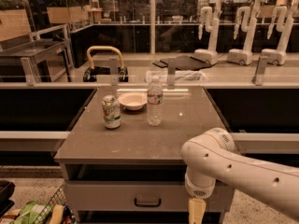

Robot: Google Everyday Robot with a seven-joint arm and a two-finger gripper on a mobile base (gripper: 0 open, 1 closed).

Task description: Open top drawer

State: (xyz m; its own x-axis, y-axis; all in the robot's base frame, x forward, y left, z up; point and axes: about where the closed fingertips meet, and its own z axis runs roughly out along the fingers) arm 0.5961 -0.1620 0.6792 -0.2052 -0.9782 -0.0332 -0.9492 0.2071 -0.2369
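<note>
The hand (196, 212) hangs at the bottom edge of the view, low in front of the bench (140, 141) and right of its middle. Only a pale yellowish stub of it shows below the white wrist (200, 186). The rest is cut off, so I cannot tell whether it is open or closed, or whether it has hold of anything. The white arm (243, 169) comes in from the lower right, bends at a rounded joint level with the bench edge, and turns straight down to the hand.

Just left of the hand is the top drawer (107, 196), a wide light-grey front running nearly the full width of the bench. Its small black bar handle (147, 202) sits at the centre, near the hand but apart from it. A dark slot lies between the drawer front and the bench top above it.

On the bench top, towards the back, stand three things close together. A green and white drink can (111, 111) is on the left and a clear water bottle (154, 101) on the right. A shallow white bowl (132, 101) sits between them and a little further back.

At the lower left corner a wire basket (52, 200) holds coloured snack packets (32, 213). Behind the bench runs a railed partition, with a black object with a yellow loop handle (105, 62) beyond it. Three white robot arms (246, 31) stand further back on the right.
</note>
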